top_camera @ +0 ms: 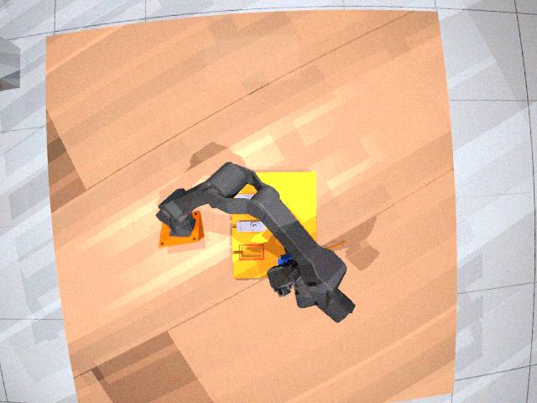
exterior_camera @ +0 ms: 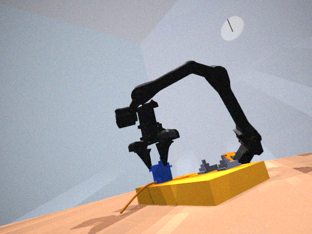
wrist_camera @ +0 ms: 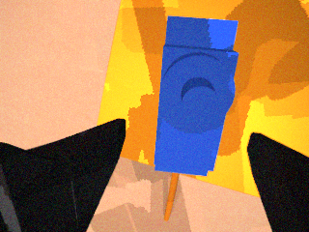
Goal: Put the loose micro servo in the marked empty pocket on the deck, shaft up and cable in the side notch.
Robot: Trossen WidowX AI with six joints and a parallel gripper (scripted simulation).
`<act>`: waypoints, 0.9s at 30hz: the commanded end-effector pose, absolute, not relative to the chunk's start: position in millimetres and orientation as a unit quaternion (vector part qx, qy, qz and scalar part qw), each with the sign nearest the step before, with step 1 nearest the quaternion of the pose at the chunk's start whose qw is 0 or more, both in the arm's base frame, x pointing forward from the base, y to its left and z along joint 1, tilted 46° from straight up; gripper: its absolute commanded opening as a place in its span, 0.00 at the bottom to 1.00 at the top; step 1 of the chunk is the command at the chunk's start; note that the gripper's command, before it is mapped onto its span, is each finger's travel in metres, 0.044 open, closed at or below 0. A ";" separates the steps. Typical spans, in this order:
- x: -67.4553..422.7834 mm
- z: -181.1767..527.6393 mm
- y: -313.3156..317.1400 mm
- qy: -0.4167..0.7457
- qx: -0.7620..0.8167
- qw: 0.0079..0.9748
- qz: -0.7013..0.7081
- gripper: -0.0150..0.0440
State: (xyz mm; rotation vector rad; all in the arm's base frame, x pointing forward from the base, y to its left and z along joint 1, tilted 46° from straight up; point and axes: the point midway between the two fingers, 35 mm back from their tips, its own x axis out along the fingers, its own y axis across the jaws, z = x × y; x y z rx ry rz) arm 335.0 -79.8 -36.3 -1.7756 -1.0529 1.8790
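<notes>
One micro servo [wrist_camera: 195, 97] fills most of my wrist view: a saturated blue, boxy body with flat matte faces, a round raised boss on top, and a crescent-shaped shadow inside that circle. A lighter blue tab sticks out at its far end. From its near end a thin orange cable [wrist_camera: 170, 203] runs off the yellow deck [wrist_camera: 121, 82] and onto the table [wrist_camera: 53, 63].

From the exterior camera I see the servo [exterior_camera: 161, 172] standing upright at the deck's [exterior_camera: 214, 186] narrow end, right by the corner where the cable [exterior_camera: 137, 195] curves down over the edge to the table [exterior_camera: 251, 214]. From above, only a sliver of blue [top_camera: 284, 260] shows past the arm. It sits at the deck's [top_camera: 299, 186] edge, just beside the red-outlined pocket [top_camera: 251, 252] and not in it.

My end effector [exterior_camera: 156, 165] hangs straight over the servo, fingers pointing down. They are glossy black wedges that taper to blunt tips level with the servo's top. In the wrist view they [wrist_camera: 187, 130] stand apart, one on each side of the blue body, with yellow deck showing in both gaps, so they are spread and pinching nothing.

The deck is a flat, hard-edged slab with plain sides. Grey stepped blocks [exterior_camera: 219, 165] rise from it toward its far end. Wood-toned planks with pale and dark bands make up the table surface.
</notes>
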 end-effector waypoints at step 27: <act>338.8 -11.3 -96.5 -0.369 -0.627 0.177 0.663 0.25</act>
